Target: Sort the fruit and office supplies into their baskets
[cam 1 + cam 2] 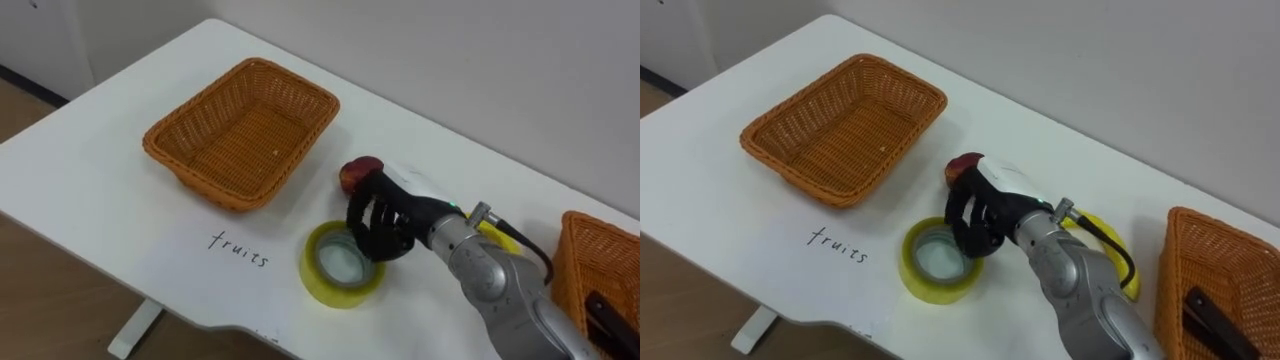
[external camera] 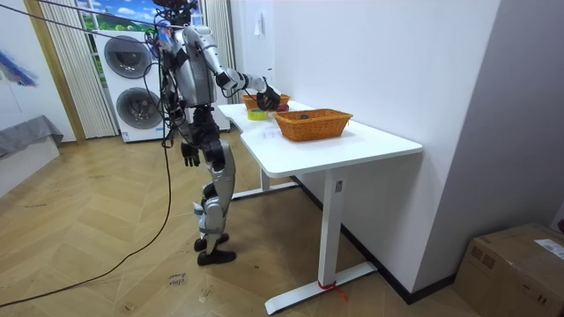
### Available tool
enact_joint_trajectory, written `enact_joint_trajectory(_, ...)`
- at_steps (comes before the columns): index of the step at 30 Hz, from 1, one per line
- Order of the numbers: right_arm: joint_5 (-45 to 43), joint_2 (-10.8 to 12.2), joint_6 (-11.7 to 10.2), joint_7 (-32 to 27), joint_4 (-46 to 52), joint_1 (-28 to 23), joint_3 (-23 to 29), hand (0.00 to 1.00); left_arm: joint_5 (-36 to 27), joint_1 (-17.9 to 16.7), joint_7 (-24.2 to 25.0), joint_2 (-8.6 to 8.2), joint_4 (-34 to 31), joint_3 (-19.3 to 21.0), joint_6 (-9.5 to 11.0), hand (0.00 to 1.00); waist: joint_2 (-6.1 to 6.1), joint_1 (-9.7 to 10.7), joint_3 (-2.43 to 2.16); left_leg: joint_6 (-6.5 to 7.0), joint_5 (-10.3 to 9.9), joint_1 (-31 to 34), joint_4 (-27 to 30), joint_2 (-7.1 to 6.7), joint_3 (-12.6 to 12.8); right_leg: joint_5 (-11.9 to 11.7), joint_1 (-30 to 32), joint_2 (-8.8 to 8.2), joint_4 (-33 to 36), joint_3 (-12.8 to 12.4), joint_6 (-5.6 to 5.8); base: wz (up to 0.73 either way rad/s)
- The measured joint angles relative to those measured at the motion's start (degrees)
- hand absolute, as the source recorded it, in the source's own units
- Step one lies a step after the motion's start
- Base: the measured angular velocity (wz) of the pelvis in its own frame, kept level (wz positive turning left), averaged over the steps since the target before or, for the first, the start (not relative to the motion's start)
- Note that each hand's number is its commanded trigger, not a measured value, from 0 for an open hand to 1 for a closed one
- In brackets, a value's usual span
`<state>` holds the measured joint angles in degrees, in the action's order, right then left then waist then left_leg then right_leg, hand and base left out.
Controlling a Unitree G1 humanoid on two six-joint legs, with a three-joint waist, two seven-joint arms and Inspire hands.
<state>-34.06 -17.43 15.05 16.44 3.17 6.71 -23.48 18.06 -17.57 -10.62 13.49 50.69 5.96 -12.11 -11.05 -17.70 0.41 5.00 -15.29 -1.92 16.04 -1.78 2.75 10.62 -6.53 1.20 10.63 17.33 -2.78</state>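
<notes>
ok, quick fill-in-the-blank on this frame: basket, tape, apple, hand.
1. The wicker basket on the robot's left holds ____.
2. The tape roll beside the apple is ____ in colour.
3. The red apple lies on the ____, not in a basket.
4. The hand between the red apple and the tape roll is the robot's ____ one.
Missing words: nothing; yellow; table; right.

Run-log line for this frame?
right hand: over tape roll, beside apple | left hand: at side | apple, tape roll: on table
</notes>
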Motion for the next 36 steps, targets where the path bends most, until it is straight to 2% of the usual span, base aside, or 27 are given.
enact_joint_trajectory(12, -0.3, 0.0, 0.3, 0.5, 0.3, -0.3, 0.1, 0.0, 0.0, 0.0, -0.2, 0.01, 0.0, 0.6, -0.1, 0.0, 0.0, 0.1, -0.02, 0.0, 0.0, 0.2, 0.7, -0.01, 0.0, 0.0, -0.2, -0.02, 0.0, -0.1, 0.0, 0.0)
enact_joint_trajectory(15, -0.3, 0.0, 1.1, 1.2, 0.5, -0.3, 0.1, 0.0, 0.0, -0.1, -0.2, 0.01, 0.0, 0.6, -0.1, 0.0, -0.05, 0.1, -0.2, 0.0, 0.0, 0.1, 0.8, -0.01, -0.1, 0.0, -0.4, -0.02, 0.0, -0.1, 0.0, 0.0)
enact_joint_trajectory(25, -2.9, 0.0, 1.3, 4.2, 1.9, -0.2, 0.1, 0.0, 0.0, 0.0, -0.4, 0.06, 0.0, 0.6, -0.1, 0.0, -0.12, 0.0, -0.26, -0.01, 0.0, -0.1, 0.9, -0.02, -0.1, 0.0, -0.2, -0.02, 0.0, -0.1, -0.01, 0.0)
enact_joint_trajectory(36, -2.9, 0.0, 1.3, 5.1, 2.0, -0.2, 0.1, 0.0, 0.0, 0.3, -0.4, 0.78, 1.1, 0.6, 0.0, 0.0, -0.52, 0.1, -0.53, 0.0, 0.0, -0.5, 0.6, -0.01, -0.1, 0.0, -0.5, -0.02, 0.0, 0.0, -0.01, 0.0)
